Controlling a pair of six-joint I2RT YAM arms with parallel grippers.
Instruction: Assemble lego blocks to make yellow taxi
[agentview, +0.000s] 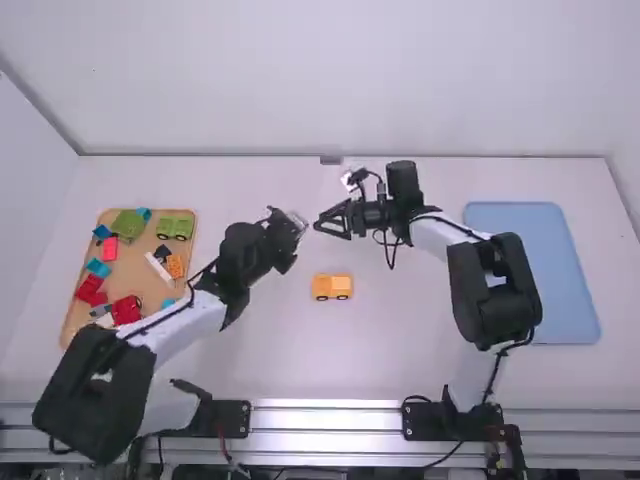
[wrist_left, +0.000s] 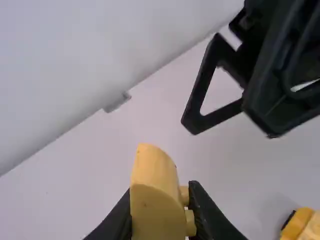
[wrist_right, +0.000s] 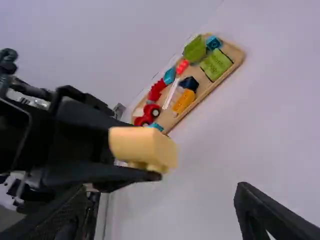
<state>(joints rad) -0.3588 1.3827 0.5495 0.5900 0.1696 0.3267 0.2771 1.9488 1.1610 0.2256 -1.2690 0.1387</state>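
You're working over a white counter (agentview: 300, 355) that is stretching from metal rails (agentview: 325, 418) at its near edge to a plain, pale wall (agentview: 320, 80) at the far edge, with a slanting white panel (agentview: 20, 190) closing in the left side of the room. A small grey fitting (agentview: 331, 160) is sitting where the counter is meeting the wall, near its middle. Your left pincer (agentview: 297, 228) is closing its fingers on a pale yellow block (wrist_left: 156, 205) with a rounded edge and round studs on one side, and it is holding that block above the counter. Your right pincer (agentview: 328, 222) is hovering close by, its fingers standing wide apart — it is gripping nothing. Below the two, the yellow wheeled piece (agentview: 332, 287) for the taxi is resting on its wheels on the bare counter, around the middle and apart from both pincers. Over on the left, a wooden tray (agentview: 137, 283) is lying on the counter and carrying the loose parts: a light green wheeled piece (agentview: 174, 227) at its far right corner, an orange piece (agentview: 175, 266) beside a white strip (agentview: 158, 268), plus red, blue and darker green ones. On the right, a flat blue tray (agentview: 530, 280) is lying well apart from the yellow wheeled piece — its near edge is sitting beyond the rails.
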